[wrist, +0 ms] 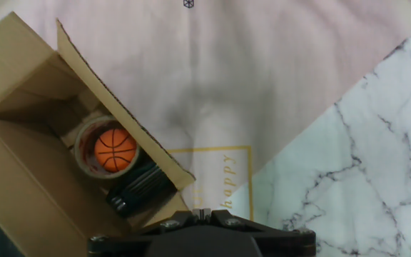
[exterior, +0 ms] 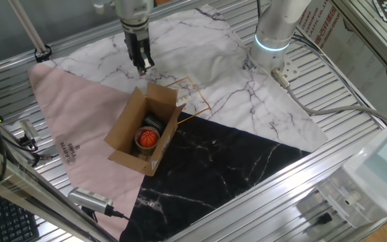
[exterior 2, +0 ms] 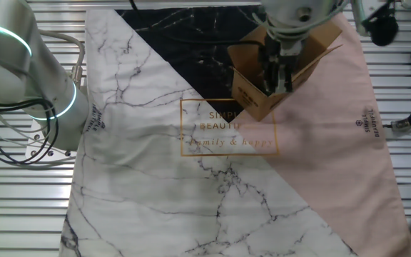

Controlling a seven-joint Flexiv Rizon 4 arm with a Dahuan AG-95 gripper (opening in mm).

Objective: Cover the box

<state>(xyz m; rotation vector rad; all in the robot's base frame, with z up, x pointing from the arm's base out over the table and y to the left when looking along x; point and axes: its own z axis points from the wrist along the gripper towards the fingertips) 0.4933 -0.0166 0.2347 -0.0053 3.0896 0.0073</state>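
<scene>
Gripper (exterior: 141, 66) hangs above the cloth just beyond the far end of the box (exterior: 143, 131), fingers pointing down and drawn together, nothing between them. In the hand view only the dark gripper body (wrist: 202, 239) shows at the bottom edge. Box sits open on the cloth (exterior: 200, 67), straddling the pink and black sections near the marble-print area, flaps standing up and outward. Inside: a small orange basketball (exterior: 148, 138) resting in a roll of tape (wrist: 85, 143), with a dark ribbed object (wrist: 143, 187) beside it. Gold-framed lettering (exterior 2: 227, 127) lies on the cloth beside the box. Robot base (exterior: 277, 30) stands at the far right.
</scene>
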